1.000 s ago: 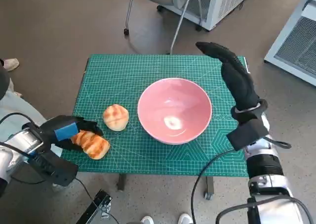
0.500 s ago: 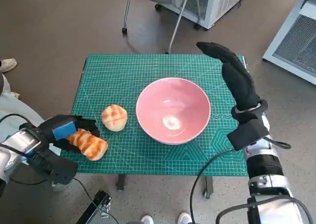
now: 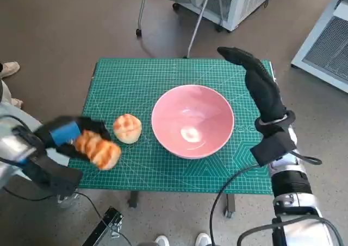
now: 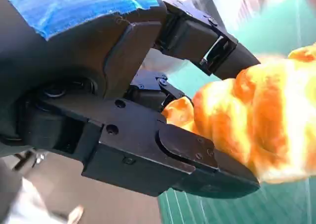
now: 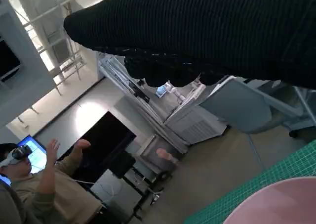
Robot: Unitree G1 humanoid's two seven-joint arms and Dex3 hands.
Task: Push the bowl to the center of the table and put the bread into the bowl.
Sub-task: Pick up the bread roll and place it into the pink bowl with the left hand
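The pink bowl stands near the middle of the green mat, a little right of centre; its rim shows in the right wrist view. My left hand grips a long golden bread at the mat's front left, lifted off the surface; in the left wrist view the black fingers close around that bread. A round bun lies between the held bread and the bowl. My right hand, gloved, is held flat and open beside the bowl's right rim, holding nothing.
A chair's legs and a white cabinet stand behind the table. Another white unit is at the far right. A person's foot shows at the left, and a person with raised hands appears in the right wrist view.
My left hand has raised the long bread off the mat and moved it slightly toward the bun. The right hand and the bowl have stayed in place.
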